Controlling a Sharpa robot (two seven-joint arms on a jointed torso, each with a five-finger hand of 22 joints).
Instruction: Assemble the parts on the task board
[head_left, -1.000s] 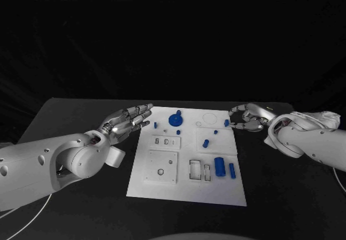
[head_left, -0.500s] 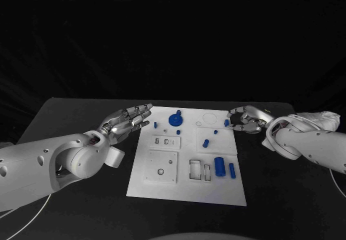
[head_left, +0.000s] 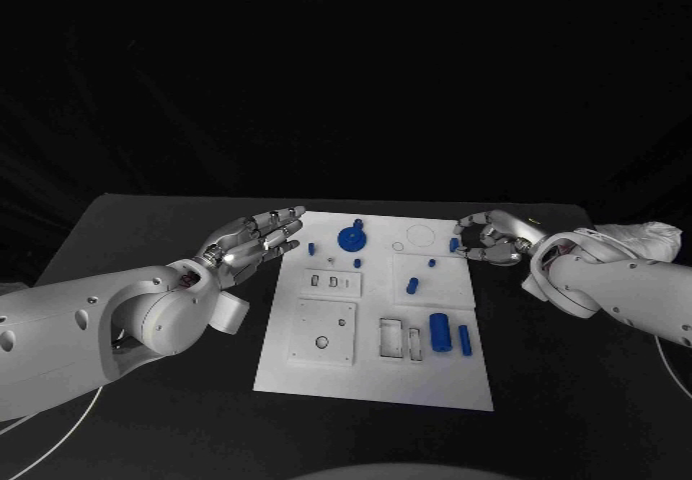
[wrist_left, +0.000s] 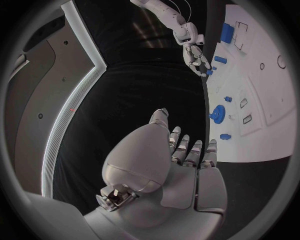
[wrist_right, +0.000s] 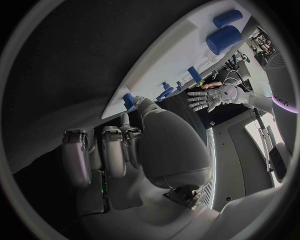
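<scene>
Two hands flank the task board, one at each long edge, and neither grips anything that can be made out. At the board's far-left corner the left hand hovers flat with its fingers spread apart, palm empty — the blue gear sits just past its fingertips, with a small blue peg closer still. Across the board, the right hand has its fingers curled inward at the board's far right edge, and a small blue part lies right at those fingertips; touching or pinched, the head view cannot tell.

Nearer the robot than the right hand, a thick blue cylinder and a thinner blue bar lie side by side beside two open rectangular slots.

From the left wrist camera comes something the head view lacks: the palm side of the left hand, fingers straight and parted, the gear beyond them, and the right hand far off at the board's other edge. The right wrist view gives the reverse — its own curled fingers against the board's edge, a blue part just beyond them.
</scene>
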